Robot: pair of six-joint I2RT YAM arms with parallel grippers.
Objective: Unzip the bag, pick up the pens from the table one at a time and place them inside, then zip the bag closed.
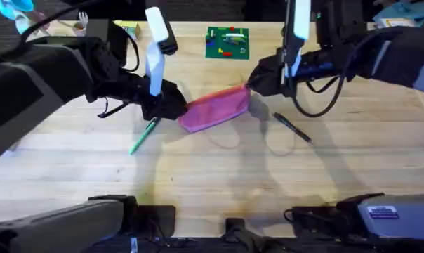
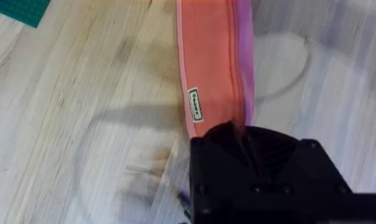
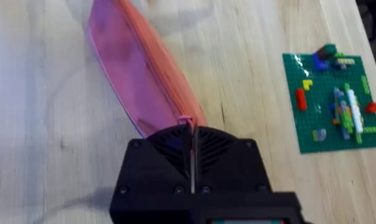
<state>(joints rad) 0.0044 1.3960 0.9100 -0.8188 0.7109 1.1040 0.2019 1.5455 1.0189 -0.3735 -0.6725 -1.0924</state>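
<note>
The right pincer (image 3: 192, 155) is clamped on the bag (image 1: 215, 109) at one end, apparently by the zip tab, and the left pincer (image 2: 241, 140) grips the other. The zip looks closed; the green pen (image 1: 143, 135) and black pen (image 1: 292, 128) lie on the bench (image 1: 212, 183) beside it, so nearly everything remains.

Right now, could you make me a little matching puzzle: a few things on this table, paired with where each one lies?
Things:
1. bag
2. green pen
3. black pen
4. green board

Places:
A. far side of the table, behind the bag
B. near the right arm
C. held at both ends by the end effectors
D. by the bag's left end

Pairs: 1-C, 2-D, 3-B, 4-A
</note>
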